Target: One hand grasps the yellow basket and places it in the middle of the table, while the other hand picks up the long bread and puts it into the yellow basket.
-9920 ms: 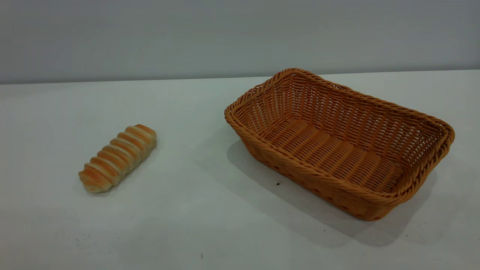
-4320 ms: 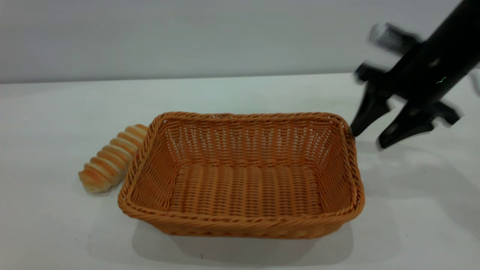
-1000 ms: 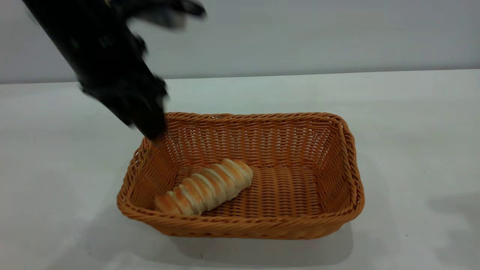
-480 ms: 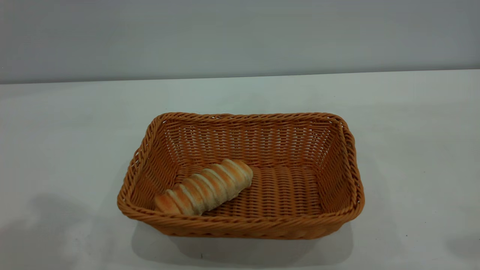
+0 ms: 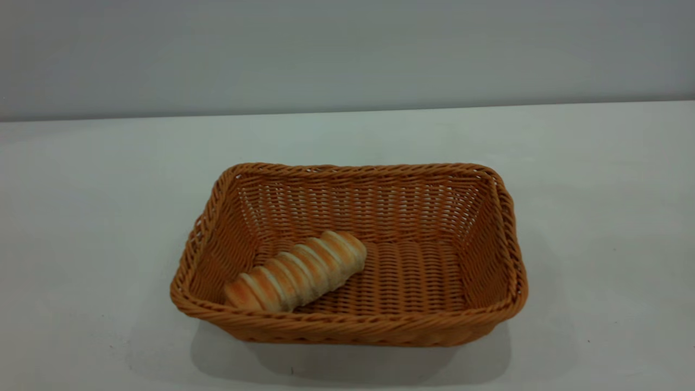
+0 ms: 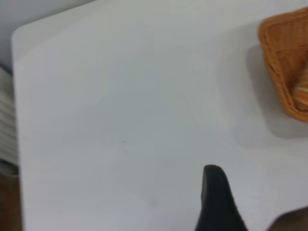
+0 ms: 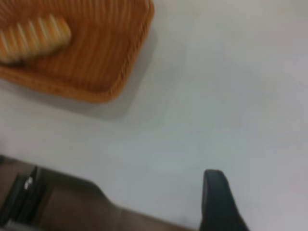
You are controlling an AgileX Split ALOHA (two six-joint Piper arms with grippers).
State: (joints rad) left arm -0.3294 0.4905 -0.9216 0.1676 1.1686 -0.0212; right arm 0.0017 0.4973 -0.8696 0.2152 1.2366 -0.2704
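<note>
On the exterior view I'm seeing the yellow basket (image 5: 491,217) sitting squarely on the table (image 5: 92,206), and the long bread (image 5: 296,271) is lying inside it, slanting across the basket's floor at the end nearer the left arm's side, one tip tucked against the front wall. The basket is a rectangular wicker piece with sloped open-weave sides and a braided rim; the bread is showing spiral ridges, golden bands alternating with pale stripes. The table around the basket is reading as plain matte white with a few tiny dark specks, and a grey wall is running behind it.

Over to the left wrist view: I'm catching one corner of the yellow basket (image 6: 279,62), with a sliver of the bread inside. The left gripper (image 6: 240,211) is hanging well apart from the basket, holding nothing; only one dark finger shows clearly, so I cannot tell its spread.

Right wrist view: the basket (image 7: 130,62) with the bread (image 7: 33,38) in it. The right gripper (image 7: 219,202) is hovering well away from the basket near the table edge, one finger showing, its opening unclear too.
</note>
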